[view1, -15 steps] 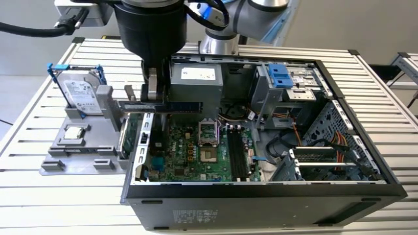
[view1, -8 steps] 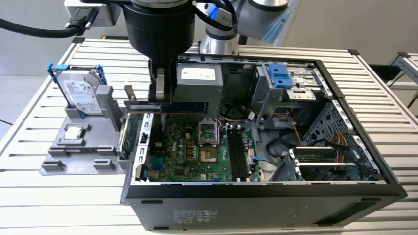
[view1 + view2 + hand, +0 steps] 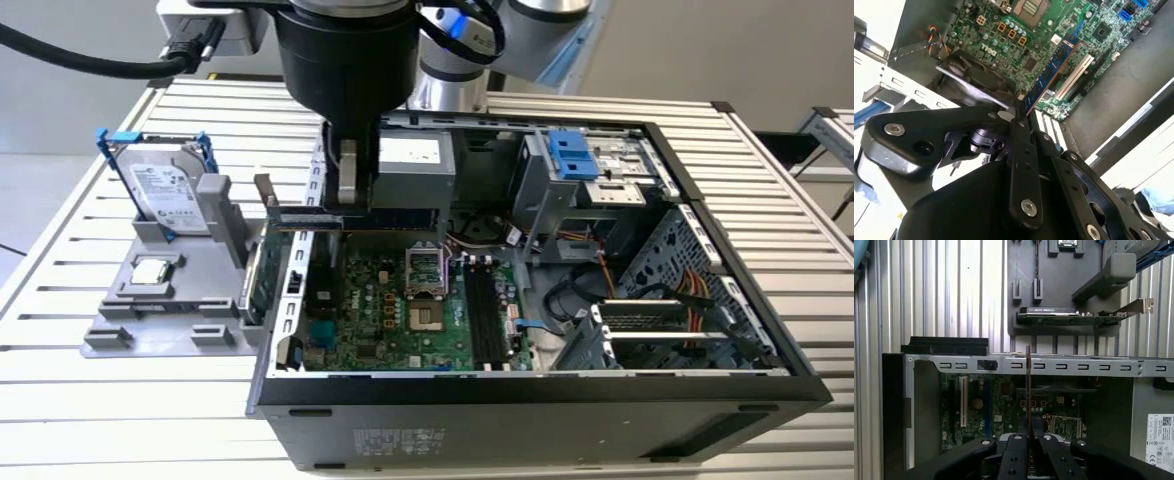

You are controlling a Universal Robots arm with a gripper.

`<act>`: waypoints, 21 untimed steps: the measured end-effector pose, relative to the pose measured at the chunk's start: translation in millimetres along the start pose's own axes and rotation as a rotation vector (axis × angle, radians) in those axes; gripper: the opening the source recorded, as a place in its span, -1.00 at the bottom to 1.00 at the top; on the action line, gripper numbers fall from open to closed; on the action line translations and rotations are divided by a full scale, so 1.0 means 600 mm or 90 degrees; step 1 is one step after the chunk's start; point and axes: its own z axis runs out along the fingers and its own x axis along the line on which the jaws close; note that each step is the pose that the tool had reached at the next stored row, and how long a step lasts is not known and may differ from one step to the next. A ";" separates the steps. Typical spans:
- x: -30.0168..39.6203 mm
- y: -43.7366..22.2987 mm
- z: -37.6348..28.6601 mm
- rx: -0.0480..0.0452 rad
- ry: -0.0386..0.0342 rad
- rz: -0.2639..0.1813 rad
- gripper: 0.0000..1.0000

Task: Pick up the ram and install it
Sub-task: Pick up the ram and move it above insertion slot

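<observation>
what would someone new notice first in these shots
First, the gripper hanging over the open computer case, its jaws shut on the ram, a slim stick held level above the green motherboard. Next, on the exterior view's left, a grey holder tray beside the case, with a hard drive standing upright in a blue frame.

Place: robot lab or assembly workshop (which, I cannot tell).
Bench: slatted metal table (image 3: 94, 400).
Work: open PC case (image 3: 534, 415), motherboard (image 3: 387, 310) bare.
Jig: grey tray (image 3: 154, 318) holding loose computer parts.
Machine: arm (image 3: 350, 60) over the case, thick cable (image 3: 80, 60) trailing off.
</observation>
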 end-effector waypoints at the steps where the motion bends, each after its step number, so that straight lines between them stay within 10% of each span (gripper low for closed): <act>1: 0.000 -0.002 0.000 0.0000 0.0000 0.000 -1.00; 21: 0.000 -0.066 -0.001 -0.0001 0.0001 0.000 -1.00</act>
